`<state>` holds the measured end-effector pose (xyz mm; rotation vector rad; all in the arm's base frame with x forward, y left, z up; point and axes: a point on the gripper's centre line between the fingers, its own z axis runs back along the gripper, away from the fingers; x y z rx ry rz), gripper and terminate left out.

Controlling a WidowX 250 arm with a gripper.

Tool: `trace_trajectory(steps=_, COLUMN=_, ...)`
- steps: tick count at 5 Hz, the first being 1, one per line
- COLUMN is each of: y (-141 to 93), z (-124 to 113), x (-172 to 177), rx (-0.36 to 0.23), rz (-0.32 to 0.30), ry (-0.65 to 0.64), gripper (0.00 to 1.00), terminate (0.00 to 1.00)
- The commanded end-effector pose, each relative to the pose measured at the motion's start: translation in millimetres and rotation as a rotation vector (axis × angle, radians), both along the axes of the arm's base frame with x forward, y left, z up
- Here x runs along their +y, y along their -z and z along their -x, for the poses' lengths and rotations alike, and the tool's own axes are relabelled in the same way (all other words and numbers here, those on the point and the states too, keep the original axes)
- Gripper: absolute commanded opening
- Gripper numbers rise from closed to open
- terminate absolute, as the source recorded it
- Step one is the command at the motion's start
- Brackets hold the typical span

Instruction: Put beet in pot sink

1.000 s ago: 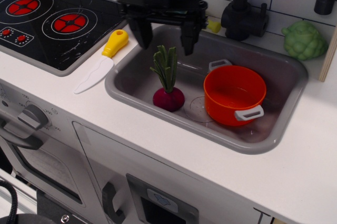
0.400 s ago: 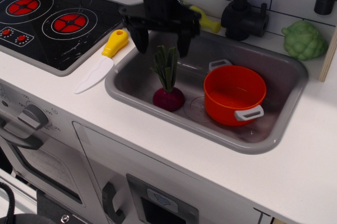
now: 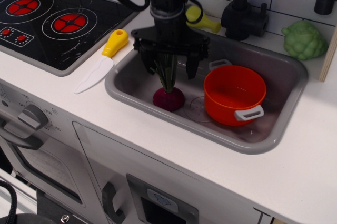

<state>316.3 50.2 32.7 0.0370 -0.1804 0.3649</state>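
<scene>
Observation.image view is showing my black claw (image 3: 170, 70) hanging inside the rectangular grey toy sink (image 3: 287, 79), its two fingers (image 3: 149, 67) spread apart with the green leaves of the small dark magenta toy beet (image 3: 168, 98) standing between them. I am not gripping anything; whether either finger is touching the leaves I cannot tell.

The beet is sitting upright on the sink floor, at about 9 o'clock from the round orange toy pot (image 3: 234, 95), near it but not touching. The pot, with its grey loop handles, is resting on the sink floor toward the middle-right, partly covering the circular drain mark (image 3: 197, 109).

At 10 o'clock from the beet, a toy knife with a yellow handle and white blade (image 3: 101, 62) is lying on the white surface (image 3: 295, 171) between the sink and the black hob with red rings (image 3: 52, 21). A black faucet (image 3: 245, 8) is rising at 12 o'clock of the pot, a pale green bumpy toy vegetable (image 3: 304, 40) is sitting at 2 o'clock of it, and a yellow toy (image 3: 202, 20) is peeking out behind my arm.
</scene>
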Motion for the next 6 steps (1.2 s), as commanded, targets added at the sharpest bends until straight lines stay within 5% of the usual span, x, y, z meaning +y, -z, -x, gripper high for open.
trace_trajectory(steps=1, y=-10.4, z=-3.7, x=0.9, rx=-0.060, rz=-0.066, ry=0.005, gripper=0.00, terminate=0.00)
trace_trajectory(steps=4, y=-52.5, z=-0.7, x=4.8, rx=-0.095, rz=-0.063, ry=-0.069, gripper=0.00, terminate=0.00)
trace_trajectory(steps=6, y=-88.2, z=-3.4, x=-31.7, rx=-0.093, rz=0.055, ry=-0.033, gripper=0.00, terminate=0.00)
